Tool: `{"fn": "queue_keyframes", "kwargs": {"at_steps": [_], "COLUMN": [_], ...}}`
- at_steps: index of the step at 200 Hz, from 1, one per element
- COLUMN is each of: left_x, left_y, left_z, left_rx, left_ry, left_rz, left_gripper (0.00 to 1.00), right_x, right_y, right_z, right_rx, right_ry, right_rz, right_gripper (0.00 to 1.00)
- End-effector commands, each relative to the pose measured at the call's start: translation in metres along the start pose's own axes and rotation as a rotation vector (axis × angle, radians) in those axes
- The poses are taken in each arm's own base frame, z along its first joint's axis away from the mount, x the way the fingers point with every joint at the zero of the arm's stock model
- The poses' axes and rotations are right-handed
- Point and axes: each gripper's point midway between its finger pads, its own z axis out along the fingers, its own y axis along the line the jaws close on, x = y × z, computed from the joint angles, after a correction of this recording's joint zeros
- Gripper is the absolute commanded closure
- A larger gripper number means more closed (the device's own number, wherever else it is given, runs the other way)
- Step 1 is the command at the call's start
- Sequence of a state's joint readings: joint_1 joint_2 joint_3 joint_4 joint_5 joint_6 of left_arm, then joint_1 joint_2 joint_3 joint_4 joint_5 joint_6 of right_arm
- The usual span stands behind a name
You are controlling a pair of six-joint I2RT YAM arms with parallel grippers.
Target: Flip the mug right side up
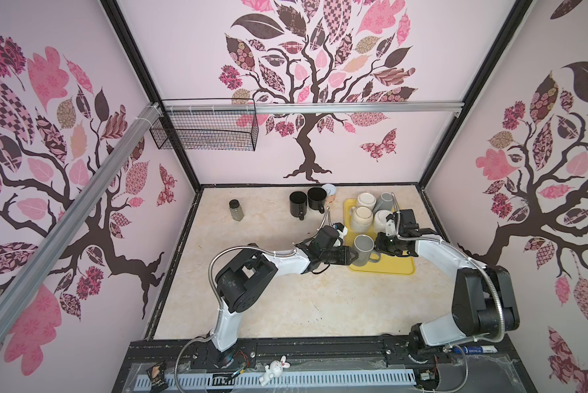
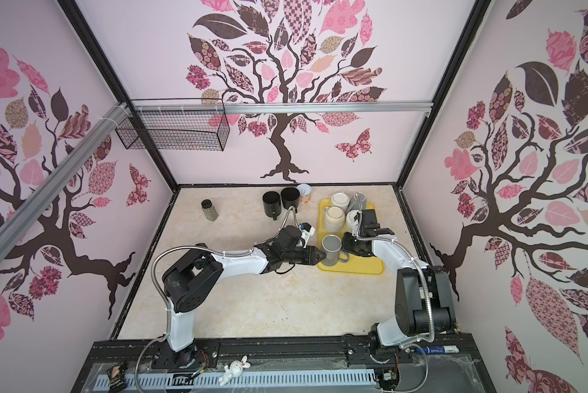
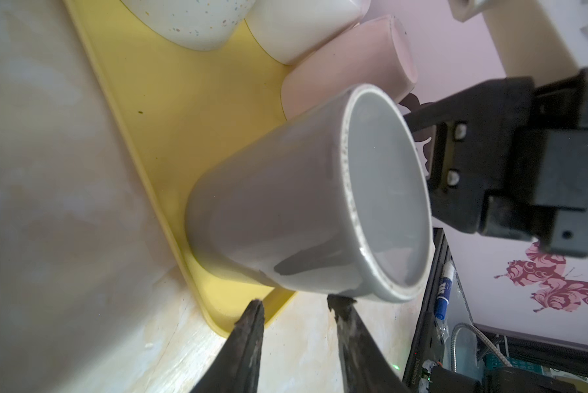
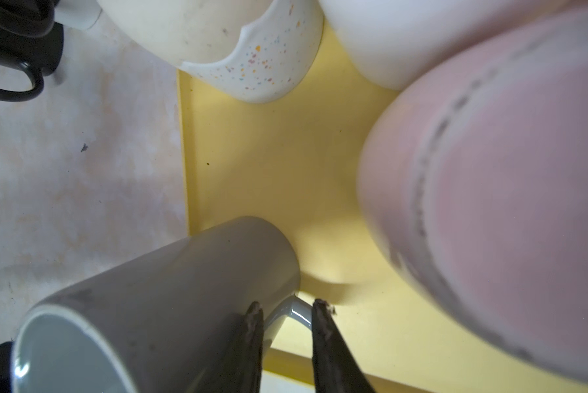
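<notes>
The grey mug (image 1: 364,250) (image 2: 331,250) stands mouth up on the front left part of the yellow tray (image 1: 398,265) (image 2: 364,267). My right gripper (image 4: 287,308) (image 1: 377,253) is open around the mug's handle (image 4: 296,311), which sits between its fingertips. The mug's body (image 4: 170,299) lies beside one finger. My left gripper (image 3: 297,301) (image 1: 353,257) is open on the mug's other side. Nothing is between its fingers, and one fingertip (image 3: 340,301) touches the mug (image 3: 286,211) near the rim.
Several cream, white and grey mugs (image 1: 361,217) stand upside down on the far half of the tray, close behind the grey one. Two black mugs (image 1: 297,202), a small cup (image 1: 329,192) and a jar (image 1: 235,209) stand near the back wall.
</notes>
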State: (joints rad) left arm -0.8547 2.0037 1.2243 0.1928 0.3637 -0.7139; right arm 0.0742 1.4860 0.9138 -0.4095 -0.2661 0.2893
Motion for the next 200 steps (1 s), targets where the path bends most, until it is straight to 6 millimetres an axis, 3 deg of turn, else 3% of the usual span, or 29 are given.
{"fn": "queue_keyframes", "kwargs": {"at_steps": [1,70,104,148,176,200], "left_x": [-0.032,-0.053,-0.060,-0.063,-0.065,-0.070], "left_y": [-0.024,-0.018,-0.009,0.008,0.020,0.021], "left_z": [0.008,0.021,0.021,0.000,-0.028,-0.048], "left_rx": [0.055,0.038,0.007,-0.148,-0.267,-0.323], "left_ry": [-0.074,-0.108,-0.108,-0.124,-0.154,-0.191], "left_rz": [0.059,0.067,0.071,0.112,0.153,0.203], "left_gripper": [0.62,0.62,0.60,0.49,0.45,0.44], "right_x": [0.016,0.032,0.036,0.037,0.043,0.042], "right_y": [0.024,0.031,0.043,0.071,0.091,0.092], "right_z": [-0.011,-0.004,0.001,0.010,0.015,0.012], "right_rx": [-0.119,-0.194,-0.263,-0.326,-0.368,-0.367], "right_ry": [0.029,0.067,0.086,0.096,0.113,0.097], "right_rz": [-0.008,0.003,0.015,-0.016,-0.045,-0.054], "right_gripper": [0.74,0.76,0.76,0.76,0.76,0.76]}}
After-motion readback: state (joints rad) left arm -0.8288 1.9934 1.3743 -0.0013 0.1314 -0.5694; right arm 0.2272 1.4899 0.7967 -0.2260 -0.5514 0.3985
